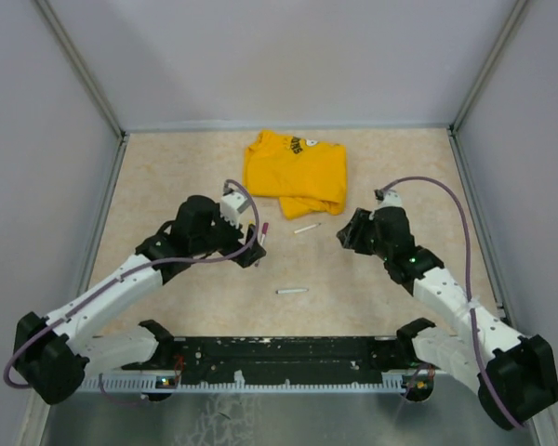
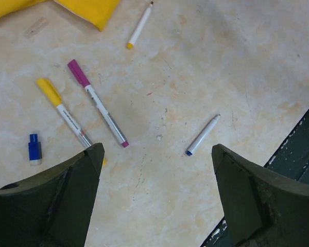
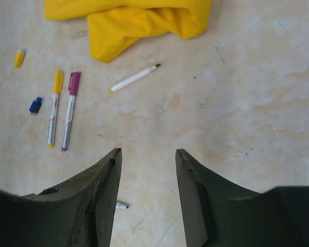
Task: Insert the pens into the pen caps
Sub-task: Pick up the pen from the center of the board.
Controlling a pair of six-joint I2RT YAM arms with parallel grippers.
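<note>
Two capped pens lie side by side on the table, one with a yellow cap (image 2: 67, 110) (image 3: 54, 108) and one with a magenta cap (image 2: 98, 103) (image 3: 70, 110). A loose blue pen cap (image 2: 35, 148) (image 3: 35, 105) rests beside them, and a loose yellow pen cap (image 3: 19, 57) lies further off. An uncapped blue-tipped pen (image 2: 202, 135) (image 1: 292, 291) lies nearer the arm bases. Another uncapped pen (image 2: 139, 25) (image 3: 135, 78) (image 1: 307, 228) lies by the shirt. My left gripper (image 2: 157, 149) (image 1: 253, 248) hovers open and empty over bare table. My right gripper (image 3: 147, 151) (image 1: 345, 232) is open and empty too.
A folded yellow T-shirt (image 1: 296, 172) lies at the back middle of the table. Grey walls close in the left, right and back sides. A black rail (image 1: 279, 355) runs along the near edge between the arm bases.
</note>
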